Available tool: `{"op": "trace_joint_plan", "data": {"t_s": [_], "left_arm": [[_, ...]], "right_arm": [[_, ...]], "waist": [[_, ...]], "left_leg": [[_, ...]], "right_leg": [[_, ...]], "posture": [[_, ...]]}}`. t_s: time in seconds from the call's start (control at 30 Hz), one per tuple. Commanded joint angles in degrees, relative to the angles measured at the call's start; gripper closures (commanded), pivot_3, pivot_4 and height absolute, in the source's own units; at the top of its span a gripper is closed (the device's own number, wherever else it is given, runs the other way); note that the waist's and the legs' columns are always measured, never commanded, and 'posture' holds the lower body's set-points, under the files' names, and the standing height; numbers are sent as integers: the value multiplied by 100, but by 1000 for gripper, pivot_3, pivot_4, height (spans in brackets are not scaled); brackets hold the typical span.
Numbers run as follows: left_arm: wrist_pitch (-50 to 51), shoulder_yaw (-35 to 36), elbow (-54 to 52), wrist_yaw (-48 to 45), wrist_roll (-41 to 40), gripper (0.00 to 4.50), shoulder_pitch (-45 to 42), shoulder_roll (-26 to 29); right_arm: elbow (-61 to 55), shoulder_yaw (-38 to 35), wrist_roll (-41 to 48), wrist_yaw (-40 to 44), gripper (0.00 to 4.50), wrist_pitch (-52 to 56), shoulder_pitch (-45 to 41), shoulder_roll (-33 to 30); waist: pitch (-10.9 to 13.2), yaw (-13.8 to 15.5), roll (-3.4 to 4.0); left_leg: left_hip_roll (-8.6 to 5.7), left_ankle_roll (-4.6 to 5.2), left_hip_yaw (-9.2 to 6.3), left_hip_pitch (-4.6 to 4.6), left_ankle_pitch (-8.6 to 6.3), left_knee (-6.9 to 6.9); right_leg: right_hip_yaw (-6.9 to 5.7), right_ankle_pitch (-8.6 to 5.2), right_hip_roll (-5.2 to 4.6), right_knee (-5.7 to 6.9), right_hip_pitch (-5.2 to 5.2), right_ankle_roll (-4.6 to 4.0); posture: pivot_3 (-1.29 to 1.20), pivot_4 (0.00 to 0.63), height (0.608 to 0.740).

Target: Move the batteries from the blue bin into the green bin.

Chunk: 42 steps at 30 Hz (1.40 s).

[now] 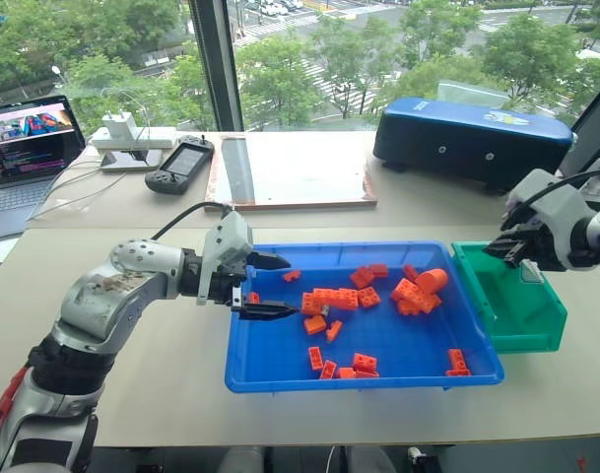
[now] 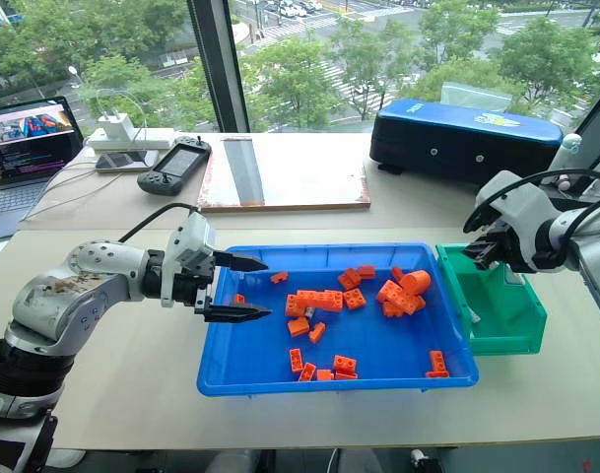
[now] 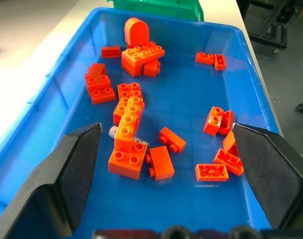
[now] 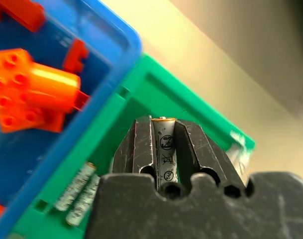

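1. Your right gripper (image 4: 163,149) is clamped on one battery (image 4: 164,144), pinched lengthwise between the two black fingers, and it hangs above the green bin (image 1: 521,305).
2. Two more batteries (image 4: 79,191) already lie side by side on that bin's floor, near the wall that touches the blue bin (image 1: 280,370).
3. One silver-grey battery (image 3: 114,132) lies in the blue bin, half hidden under a stack of orange bricks (image 3: 127,134).
4. Your left gripper (image 1: 265,286) is spread wide, grasping nothing, over the blue bin's left end.
5. Both bins sit on a beige table (image 1: 162,394) at a window over trees.
6. Behind them you see a wooden board (image 1: 295,169), a dark navy case (image 1: 472,138), a handheld controller (image 1: 179,164) and a laptop (image 1: 24,163).
7. Loose bricks scattered across the tray crowd the remaining battery.
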Motion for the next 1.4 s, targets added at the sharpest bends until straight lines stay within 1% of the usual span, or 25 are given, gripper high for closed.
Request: {"op": "trace_joint_plan", "data": {"t_s": [0.03,0.07,0.1,0.13,0.17,0.2,0.23,0.27,0.33,0.4,0.43,0.47,0.6,0.73,0.83,1.03,1.17,1.27,1.37,1.4], "left_arm": [[-143,99,-32,-1,2,0,-62,13],[-147,113,-26,12,23,0,-56,23],[-144,139,-20,18,28,0,-51,41],[-143,166,-19,22,35,0,-47,66],[-140,192,-14,32,38,0,-48,85],[-138,215,3,42,38,0,-58,96],[-133,232,26,61,45,0,-73,101],[-140,241,50,78,60,0,-85,106],[-176,246,94,91,96,0,-95,125],[-196,257,130,87,109,0,-95,146],[-213,265,157,90,133,0,-93,166],[-229,272,186,87,152,0,-94,182],[-279,272,263,89,216,0,-99,218],[-302,257,303,81,246,0,-122,214],[-302,257,285,95,250,0,-119,223],[-251,282,153,165,213,0,-43,222],[-236,294,120,199,198,0,-21,229],[-219,315,83,227,185,0,9,246],[-216,316,74,242,183,0,17,251],[-216,315,72,245,183,0,19,253]], "right_arm": [[5,-126,-167,-61,4237,-82,146,-5],[34,-133,-208,-101,4237,-59,224,14],[33,-137,-240,-130,3226,-33,260,22],[23,-169,-251,-160,3005,-33,258,51],[6,-211,-245,-191,2641,0,214,92],[-15,-220,-252,-186,2488,13,156,107],[-34,-214,-279,-170,2190,-1,96,108],[-50,-206,-310,-167,1772,-20,32,117],[-122,-172,-359,-154,1150,-70,-130,165],[-292,-139,-281,-67,448,-54,-306,278],[-529,-119,-110,82,80,-124,-398,430],[-766,-96,68,228,23,-170,-461,596],[-1688,161,498,769,23,-437,-339,1086],[-2003,608,544,912,23,-434,-239,1459],[-1904,878,467,882,23,-511,-310,1844],[-1575,1335,141,986,23,-913,-281,2132],[-1346,1470,-45,988,23,-1116,-288,2299],[-1140,1578,-208,983,776,-1286,-312,2471],[-1071,1596,-295,1006,1717,-1351,-329,2563],[-1062,1593,-316,1019,2091,-1358,-332,2581]], "waist": [[0,5,0],[0,14,0],[0,16,0],[0,25,0],[0,25,0],[0,26,0],[0,27,0],[0,27,0],[1,26,1],[0,17,1],[0,8,1],[0,-3,1],[1,-10,1],[1,83,0],[1,114,0],[0,124,-1],[0,117,-1],[0,115,-1],[0,117,-1],[0,118,-1]], "left_leg": [[0,0,-1,0,0,0],[0,0,-2,0,0,0],[-1,0,-1,0,0,0],[-1,0,-1,0,0,0],[-2,0,-1,-1,0,0],[-2,0,-1,-1,0,0],[-2,0,-1,-1,0,0],[-2,0,-1,-1,0,0],[-2,0,-1,-1,0,0],[-3,0,-1,0,0,0],[-3,0,-1,0,0,0],[-2,0,-1,0,0,0],[4,0,-5,0,0,0],[-1,0,-7,-2,0,3],[-5,0,-6,-2,0,4],[-10,0,-6,-1,0,5],[-8,-1,-6,-1,1,5],[-8,-1,-6,-1,1,5],[-8,-2,-7,-1,1,5],[-9,-2,-7,-1,1,5]], "right_leg": [[-1,0,0,0,1,0],[-1,0,0,0,1,0],[0,0,-2,-2,2,0],[0,0,-3,-2,3,0],[0,0,-6,-2,3,0],[0,0,-7,-2,3,0],[0,0,-8,-2,3,0],[0,0,-8,-2,2,0],[0,0,-8,-1,2,0],[0,0,-7,-2,1,0],[-1,0,-5,-1,1,0],[-1,0,-2,-2,1,0],[-2,0,5,0,0,0],[-5,0,-6,-3,7,1],[-5,0,-10,-3,7,1],[-7,0,-10,-1,5,1],[-9,0,-8,2,3,1],[-9,0,-7,2,3,1],[-10,0,-7,3,2,0],[-10,0,-7,3,2,1]], "posture": [[0,150,732],[0,150,732],[0,150,732],[0,150,732],[0,150,732],[0,150,732],[0,150,732],[0,150,732],[0,150,732],[0,150,732],[0,150,732],[0,150,732],[0,150,732],[0,150,732],[0,150,732],[0,150,732],[0,150,732],[0,150,732],[0,150,732],[0,150,732]]}}
